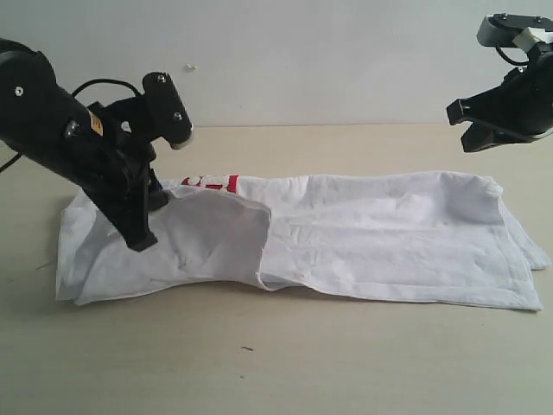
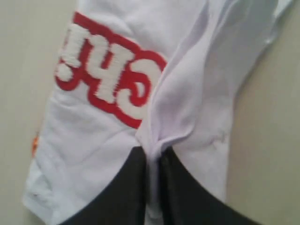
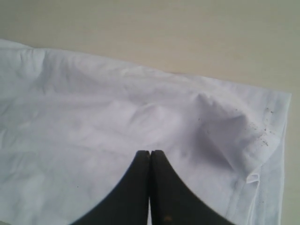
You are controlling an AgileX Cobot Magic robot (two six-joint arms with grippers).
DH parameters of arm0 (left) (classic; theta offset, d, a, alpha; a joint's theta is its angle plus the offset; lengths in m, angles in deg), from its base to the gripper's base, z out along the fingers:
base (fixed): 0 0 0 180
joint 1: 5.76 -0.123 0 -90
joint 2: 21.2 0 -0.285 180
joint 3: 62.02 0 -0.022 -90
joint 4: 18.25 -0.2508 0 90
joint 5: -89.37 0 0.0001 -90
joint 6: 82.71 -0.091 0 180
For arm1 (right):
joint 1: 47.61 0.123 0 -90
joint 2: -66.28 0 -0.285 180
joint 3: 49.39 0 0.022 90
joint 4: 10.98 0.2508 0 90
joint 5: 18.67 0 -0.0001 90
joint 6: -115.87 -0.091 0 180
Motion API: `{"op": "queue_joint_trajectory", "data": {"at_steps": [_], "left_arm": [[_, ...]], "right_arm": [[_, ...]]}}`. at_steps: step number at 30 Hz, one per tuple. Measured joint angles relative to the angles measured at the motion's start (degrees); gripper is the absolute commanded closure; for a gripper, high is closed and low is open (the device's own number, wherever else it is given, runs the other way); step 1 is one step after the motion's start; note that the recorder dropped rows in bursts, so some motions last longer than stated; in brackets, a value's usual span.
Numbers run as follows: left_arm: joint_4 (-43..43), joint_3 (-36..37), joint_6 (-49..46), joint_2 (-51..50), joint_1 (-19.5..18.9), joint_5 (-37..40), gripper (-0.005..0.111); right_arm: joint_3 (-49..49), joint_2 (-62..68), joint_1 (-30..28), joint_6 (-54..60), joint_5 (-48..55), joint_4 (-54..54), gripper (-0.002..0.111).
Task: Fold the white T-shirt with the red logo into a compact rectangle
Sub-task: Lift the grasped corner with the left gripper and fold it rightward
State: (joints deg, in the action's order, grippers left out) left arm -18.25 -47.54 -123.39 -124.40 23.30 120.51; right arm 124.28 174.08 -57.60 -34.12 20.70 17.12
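Left claw pinches white T-shirt fold; right claw closed above it

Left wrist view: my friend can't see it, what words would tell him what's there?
The left gripper pinches a raised fold of the white T-shirt between its black jaws. Beside the fold is the red logo with puffy white letters, partly hidden by cloth; the shirt lies on a beige table.

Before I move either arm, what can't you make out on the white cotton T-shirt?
Red towelling logo: partly under a fold of the white T-shirt, exterior and left wrist views.
Orange tag: blurred sliver at the shirt's edge, left wrist view.
Dark specks: too small to identify, right wrist view.
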Motion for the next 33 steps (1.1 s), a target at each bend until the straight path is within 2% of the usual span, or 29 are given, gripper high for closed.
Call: {"op": "queue_joint_trajectory", "data": {"at_steps": [4, 9, 16, 23, 26, 31, 33], "left_arm": [[0.0, -1.8, -2.0, -5.1, -2.3, -8.5, 0.107], [0.0, -4.9, -4.1, -13.2, -3.5, -15.8, 0.107], [0.0, -9.5, -4.5, -21.3, -5.1, -18.2, 0.107], [-0.4, -10.1, -3.7, -23.0, -6.4, -21.5, 0.106], [0.0, -10.2, -2.5, -23.3, -6.9, -22.3, 0.095], [0.3, -10.3, -1.5, -23.7, -7.3, -22.3, 0.056], [0.4, -10.3, -1.4, -23.7, -7.3, -22.4, 0.044]], "right_arm": [[0.0, 0.0, 0.0, 0.1, 1.0, 0.0, 0.108], [0.0, 0.0, 0.0, 0.7, 2.6, 0.0, 0.108], [0.0, 0.0, 0.0, 2.4, 4.6, 0.0, 0.108], [0.0, 0.0, 0.0, 2.8, 5.6, 0.1, 0.108], [0.0, 0.0, 0.0, 2.8, 5.9, 0.1, 0.108], [0.0, 0.0, 0.0, 2.9, 6.0, 0.1, 0.108], [0.0, 0.0, 0.0, 2.9, 6.1, 0.1, 0.108]]}}
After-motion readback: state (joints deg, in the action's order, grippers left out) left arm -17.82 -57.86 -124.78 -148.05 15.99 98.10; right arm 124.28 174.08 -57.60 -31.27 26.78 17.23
